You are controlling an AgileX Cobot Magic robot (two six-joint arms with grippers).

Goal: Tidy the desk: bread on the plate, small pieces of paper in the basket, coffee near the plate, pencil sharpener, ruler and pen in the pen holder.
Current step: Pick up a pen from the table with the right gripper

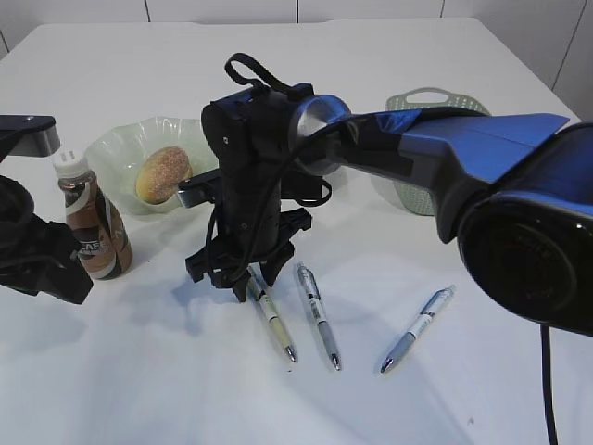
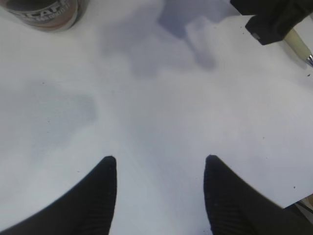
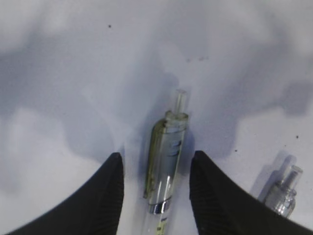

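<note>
Down at desk [image 1: 445,399]: right gripper [image 3: 155,196] fingers apart around yellow pen [image 3: 166,156], maybe touching, for grab; left gripper [image 2: 160,196] wide, empty.

The tabletop [image 1: 139,389] lies bare along the near edge and across the far side. Three pens crowd the middle: a yellowish pen [image 1: 271,321], a grey pen [image 1: 318,315] just beside it, and a blue pen [image 1: 417,329] well apart to the right. The right gripper [image 1: 243,274] stands over the yellowish pen's top, blocking the centre. On the left, the bottle [image 1: 94,218] stands near the glass dish [image 1: 116,148]; the basket [image 1: 435,100] is behind the arm.
</note>
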